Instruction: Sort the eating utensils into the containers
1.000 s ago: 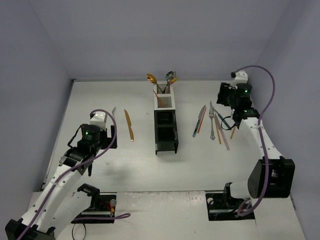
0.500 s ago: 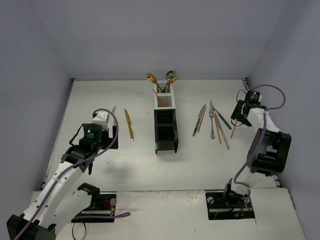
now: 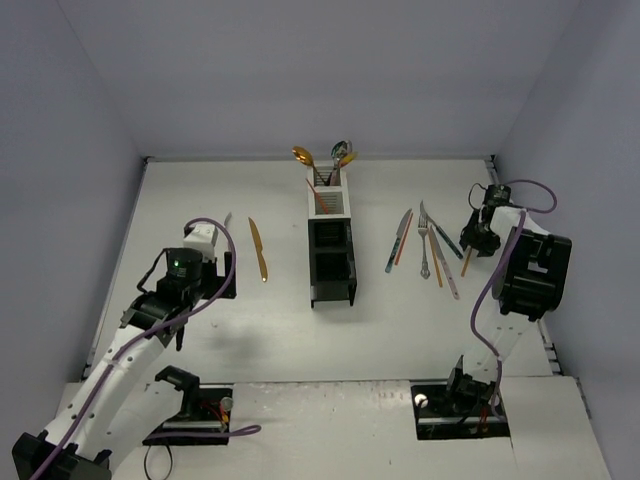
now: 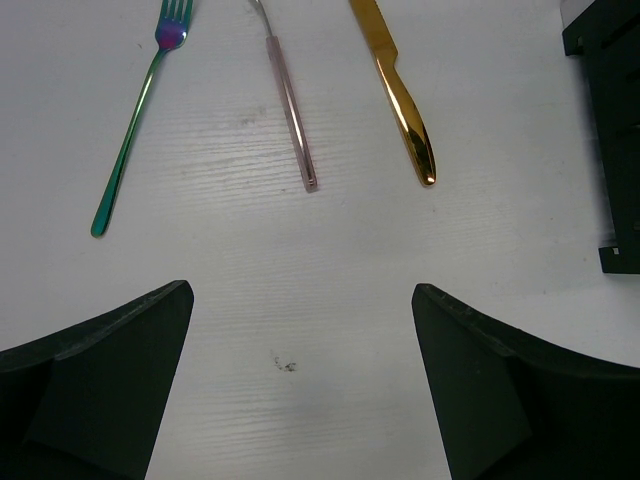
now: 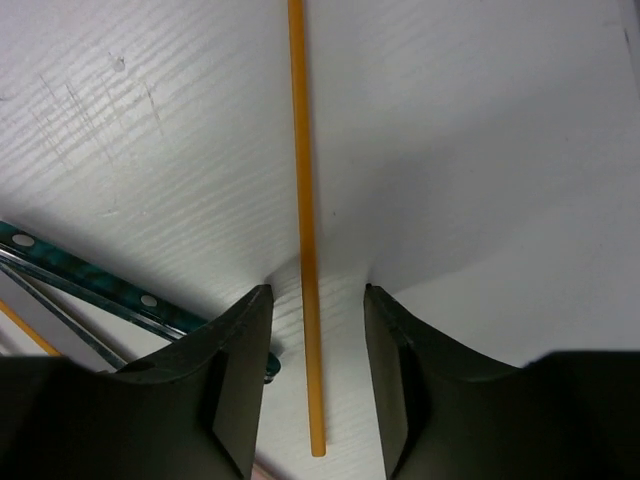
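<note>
The containers (image 3: 331,250) stand mid-table: two white bins at the far end, two black (image 4: 618,130) nearer. The far white bin holds a gold spoon (image 3: 302,155) and other utensils. My right gripper (image 3: 470,243) (image 5: 315,295) is open, low at the table, its fingers straddling an orange utensil handle (image 5: 304,230) without touching it. A teal knife (image 5: 90,285) lies just left of it. My left gripper (image 3: 200,268) (image 4: 300,300) is open and empty above bare table. Ahead of it lie a teal fork (image 4: 130,135), a pink-handled utensil (image 4: 292,110) and a gold knife (image 4: 400,100) (image 3: 259,248).
Several more utensils lie in a fan right of the bins, among them a teal knife (image 3: 398,240) and a silver fork (image 3: 424,240). The right wall is close behind the right arm. Black base brackets sit at the near edge.
</note>
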`<state>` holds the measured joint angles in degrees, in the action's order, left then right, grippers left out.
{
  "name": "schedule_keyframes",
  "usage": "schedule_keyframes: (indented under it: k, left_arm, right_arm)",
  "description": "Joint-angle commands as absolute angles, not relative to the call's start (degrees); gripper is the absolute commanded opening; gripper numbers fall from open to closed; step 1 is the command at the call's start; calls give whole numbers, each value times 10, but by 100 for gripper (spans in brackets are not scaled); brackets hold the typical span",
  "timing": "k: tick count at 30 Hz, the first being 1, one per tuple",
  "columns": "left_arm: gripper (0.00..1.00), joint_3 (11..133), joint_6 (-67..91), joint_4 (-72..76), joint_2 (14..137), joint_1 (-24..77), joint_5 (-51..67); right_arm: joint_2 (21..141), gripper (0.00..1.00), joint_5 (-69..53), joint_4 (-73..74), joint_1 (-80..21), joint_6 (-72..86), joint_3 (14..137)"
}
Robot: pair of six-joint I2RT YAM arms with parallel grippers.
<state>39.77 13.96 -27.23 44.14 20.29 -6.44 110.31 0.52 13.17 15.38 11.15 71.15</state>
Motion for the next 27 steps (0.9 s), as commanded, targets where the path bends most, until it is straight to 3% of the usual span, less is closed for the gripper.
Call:
schedule_keyframes:
  k: [1, 4, 11, 22, 27]
  left_arm:
    - [90, 428, 141, -260, 439, 206, -69]
    - [90, 428, 140, -259, 439, 206, -69]
    - [90, 429, 140, -258, 440, 206, -66]
    - [90, 429, 139, -254, 444, 206, -68]
    - [90, 429, 140, -249, 453, 206, -61]
  right_arm:
    - [1131, 34, 5, 153, 157, 110, 739]
    - [1146, 28, 7, 159, 156, 107, 743]
    - [1176, 0, -18, 163, 157, 95, 750]
    - [1087, 0, -18, 161, 135, 44, 812]
    - [991, 0, -49, 135, 54, -37, 860]
